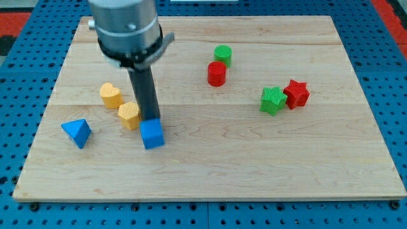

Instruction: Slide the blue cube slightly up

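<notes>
The blue cube (152,135) sits on the wooden board (254,165) at the lower left of centre. My tip (151,119) stands right at the cube's top edge, touching or nearly touching it from the view's top side. The rod rises from there to the arm's grey body at the view's top left. A yellow hexagonal block (130,115) lies just left of the rod, close to the cube's upper left corner.
A yellow heart-shaped block (110,95) lies up-left of the hexagonal one. A blue triangular block (77,132) sits at the far left. A green cylinder (222,55) and a red cylinder (217,74) stand upper centre. A green star (273,100) touches a red star (296,93) at the right.
</notes>
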{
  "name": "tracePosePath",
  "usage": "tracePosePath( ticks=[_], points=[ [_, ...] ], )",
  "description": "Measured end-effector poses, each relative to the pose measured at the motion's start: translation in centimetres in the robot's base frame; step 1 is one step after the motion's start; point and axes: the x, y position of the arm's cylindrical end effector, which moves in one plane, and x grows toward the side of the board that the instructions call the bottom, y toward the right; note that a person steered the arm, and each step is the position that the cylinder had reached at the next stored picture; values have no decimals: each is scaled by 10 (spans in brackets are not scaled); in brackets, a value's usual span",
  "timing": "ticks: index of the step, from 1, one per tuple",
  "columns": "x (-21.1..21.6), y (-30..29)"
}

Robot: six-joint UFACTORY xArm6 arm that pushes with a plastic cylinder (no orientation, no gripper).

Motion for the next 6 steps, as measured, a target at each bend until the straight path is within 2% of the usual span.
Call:
tracePosePath(
  ticks=[1,2,4,5,6],
  points=[
    [36,26],
    [7,8],
    [51,-35],
    [34,-36],
    [79,-65]
  ],
)
